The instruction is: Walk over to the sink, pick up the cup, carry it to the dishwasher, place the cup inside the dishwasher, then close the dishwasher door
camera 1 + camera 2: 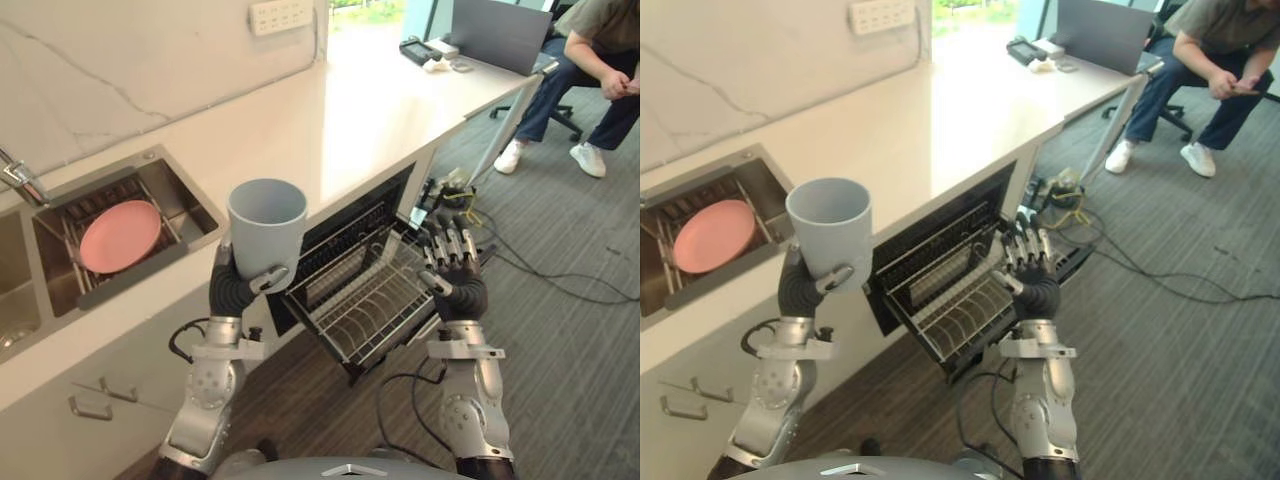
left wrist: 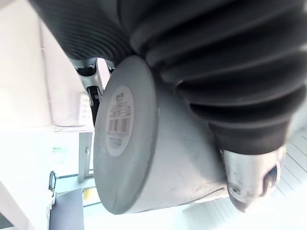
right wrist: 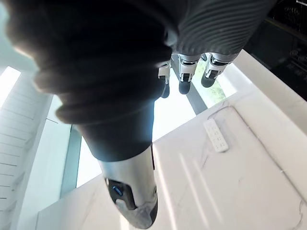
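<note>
The left robot hand point(image 1: 236, 287) grips the grey cup point(image 1: 267, 222) upright (right robot hand point(image 1: 455, 280) open, idle); best swing it rightwards, then lower it gently onto the dishwasher rack point(image 1: 362, 312).

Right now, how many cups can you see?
1. The grey cup is held up in the left hand, near the sink. More could hide in the sink or dishwasher.

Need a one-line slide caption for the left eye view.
Left hand holds the grey cup upright; right hand open beside the pulled-out dishwasher rack; pink plate in the sink.
</note>
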